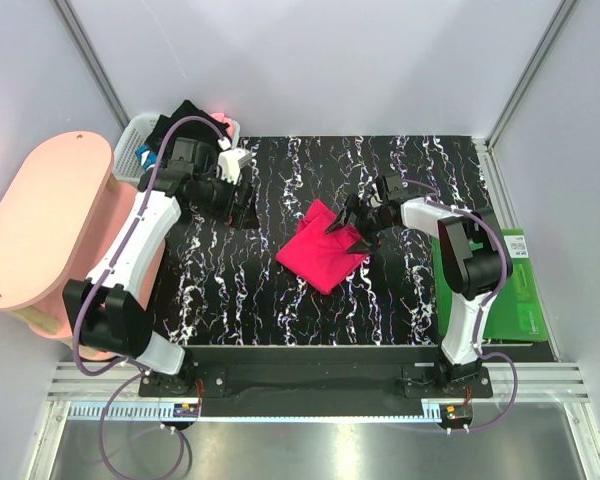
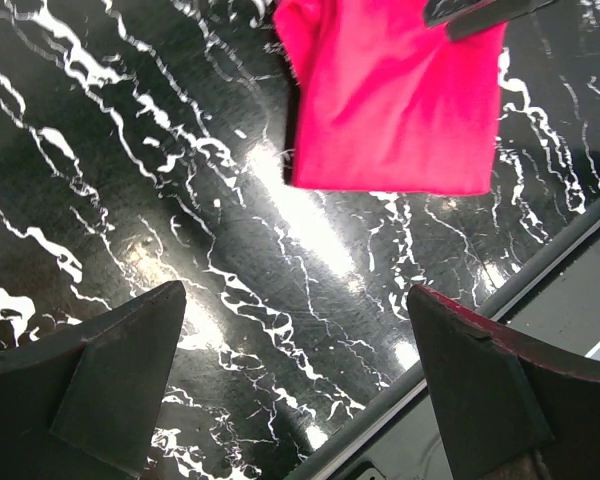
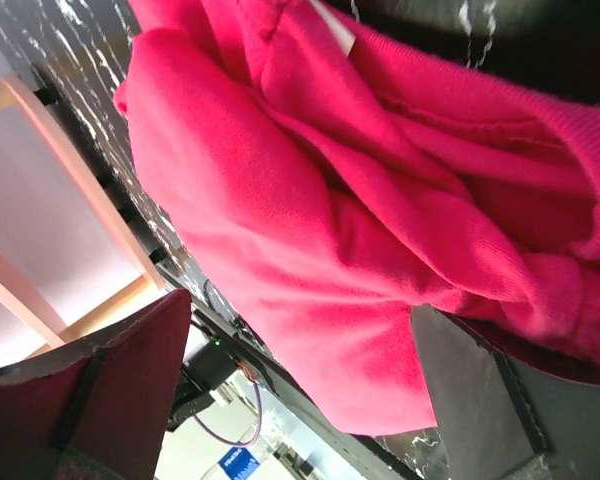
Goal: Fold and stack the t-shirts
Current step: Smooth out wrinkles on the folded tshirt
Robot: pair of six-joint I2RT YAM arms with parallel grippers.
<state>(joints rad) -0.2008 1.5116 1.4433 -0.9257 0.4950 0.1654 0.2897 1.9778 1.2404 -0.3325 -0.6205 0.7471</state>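
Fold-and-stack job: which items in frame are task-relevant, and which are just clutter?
Job:
- pink-red t-shirt, mid-table
- black t-shirt, heaped in the basket

Lying about:
- white slotted basket
- green mat
- pink side table

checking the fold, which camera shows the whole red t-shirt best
Top external: the whole red t-shirt shows, folded, only one corner under the right end effector. Left wrist crops its top edge; right wrist sees only close-up bunched folds.

Rumpled pinkish-red t-shirt [image 3: 310, 200] fills open gripper [image 3: 300, 400].
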